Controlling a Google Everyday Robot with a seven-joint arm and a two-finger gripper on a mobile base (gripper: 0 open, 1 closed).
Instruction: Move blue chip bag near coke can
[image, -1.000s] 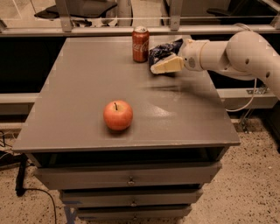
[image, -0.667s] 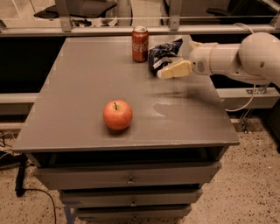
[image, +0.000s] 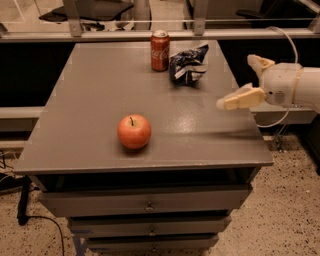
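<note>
The blue chip bag (image: 187, 65) lies crumpled on the grey table (image: 90, 100) at the back, just to the right of the red coke can (image: 160, 50), which stands upright. A small gap separates them. My gripper (image: 236, 81) hovers over the table's right edge, to the right of and in front of the bag, well clear of it. Its pale fingers (image: 240, 99) are spread apart and hold nothing.
A red-orange apple (image: 134, 131) sits in the front middle of the table. Drawers (image: 147, 205) are below the tabletop. A rail and glass partition (image: 150, 22) run behind the table. A cable (image: 35, 215) lies on the floor at left.
My gripper has moved away from the blue chip bag and pulled back to the right and toward the front. The bag rests on the table next to the can.
</note>
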